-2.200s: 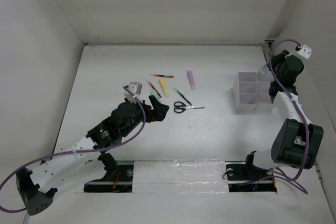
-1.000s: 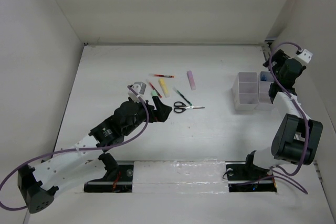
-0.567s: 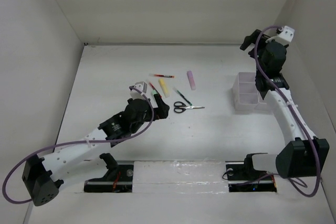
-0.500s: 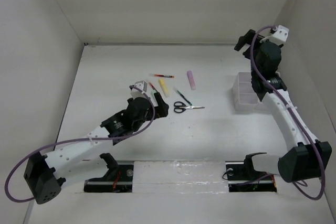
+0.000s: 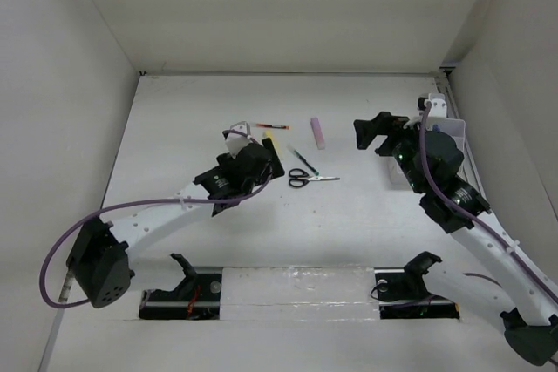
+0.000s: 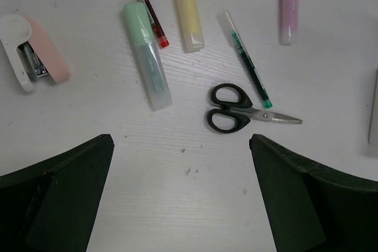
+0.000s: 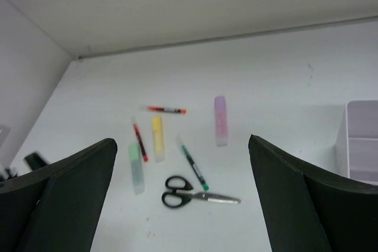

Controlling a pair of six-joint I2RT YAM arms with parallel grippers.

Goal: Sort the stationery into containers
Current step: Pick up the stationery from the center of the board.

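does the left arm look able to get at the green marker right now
Probably yes: the left gripper hangs open close to the green marker, which lies flat and uncovered; the red pen right beside it might get nudged.

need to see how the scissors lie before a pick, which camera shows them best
Left wrist view: the scissors lie large near mid-frame, black handles to the left, shut blades pointing right. The right wrist view shows the scissors smaller and at a slant. The top external view shows the scissors tiny, with the detail lost.
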